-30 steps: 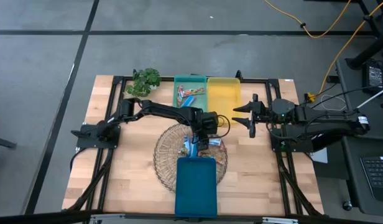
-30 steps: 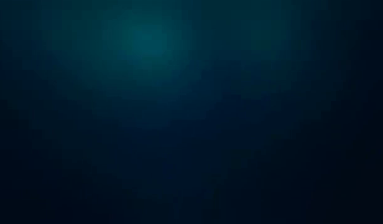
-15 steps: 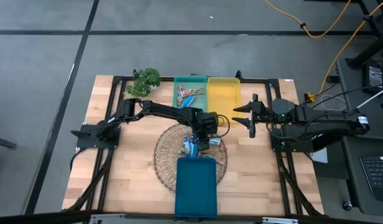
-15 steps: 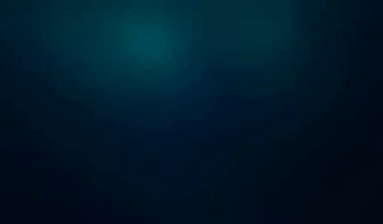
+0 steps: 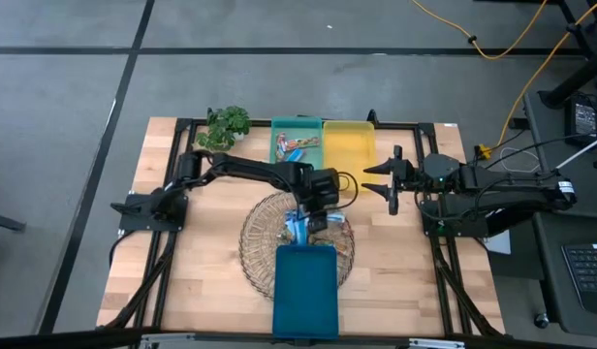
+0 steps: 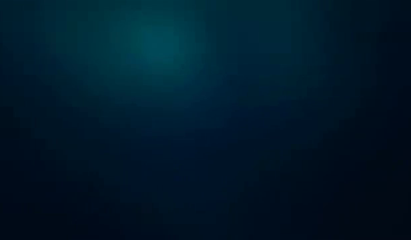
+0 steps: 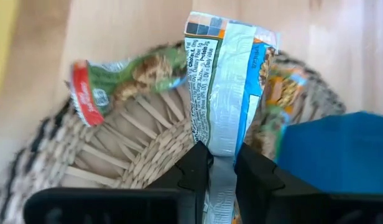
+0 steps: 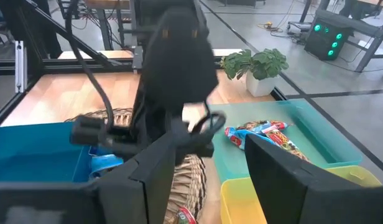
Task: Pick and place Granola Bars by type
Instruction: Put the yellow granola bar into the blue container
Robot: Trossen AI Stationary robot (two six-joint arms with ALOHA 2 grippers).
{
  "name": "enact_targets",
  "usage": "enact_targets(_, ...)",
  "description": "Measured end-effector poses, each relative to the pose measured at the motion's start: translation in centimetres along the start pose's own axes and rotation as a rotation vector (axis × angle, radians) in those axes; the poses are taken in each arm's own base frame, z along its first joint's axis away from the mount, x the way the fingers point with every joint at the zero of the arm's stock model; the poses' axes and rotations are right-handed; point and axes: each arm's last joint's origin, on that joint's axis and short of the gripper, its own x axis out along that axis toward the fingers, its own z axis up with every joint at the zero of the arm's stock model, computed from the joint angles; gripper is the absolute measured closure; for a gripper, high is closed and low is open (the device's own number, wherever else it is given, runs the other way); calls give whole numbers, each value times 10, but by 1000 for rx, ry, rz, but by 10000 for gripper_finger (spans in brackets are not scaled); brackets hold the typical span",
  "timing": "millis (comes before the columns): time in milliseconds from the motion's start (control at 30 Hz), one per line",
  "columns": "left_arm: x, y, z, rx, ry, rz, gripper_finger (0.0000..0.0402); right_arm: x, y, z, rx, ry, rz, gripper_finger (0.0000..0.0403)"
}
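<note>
From above, the left gripper hangs over the far side of the round woven wire basket, which sits mid-table with the long dark blue plastic tray lying across its near rim. The gripper is pinched on a blue and silvery-white wrapped granola bar that stands up out of the basket, presumably taken by one end so it can be lifted clear of its neighbours. Beyond the basket, side by side at the far edge, are the rectangular green tray, already holding several red-and-blue wrapped bars, and the rectangular yellow tray, which looks bare; a small potted green plant stands just left of them. The right gripper waits near the yellow tray, well apart from the basket, its fingers spread with nothing between them. The low view is only dark teal, so it tells nothing. In the left wrist view the two dark fingers clamp the crimped end of the blue and white bar, which rises upright; a green-and-red wrapped bar lies on the weave beside it, and an orange-toned wrapper is blurred behind. The right wrist view looks past its open fingers at the left arm, the green tray's bars and the plant.
</note>
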Motion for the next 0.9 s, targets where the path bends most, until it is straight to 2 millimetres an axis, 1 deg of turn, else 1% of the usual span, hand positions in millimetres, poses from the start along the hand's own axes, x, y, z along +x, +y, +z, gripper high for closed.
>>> enact_targets(167,-22,-6,6,-1,-52,1,346,0,0,0,1,0,0,207)
enact_targets(400,-60,-18,12,-38,-146,20,346,0,0,0,2,0,0,207)
enact_targets(633,-107,-34,16,-41,-257,4,349,0,0,0,5,-2,0,207)
enact_targets(900,-170,-62,9,52,-398,-37,346,0,0,0,6,-2,0,207)
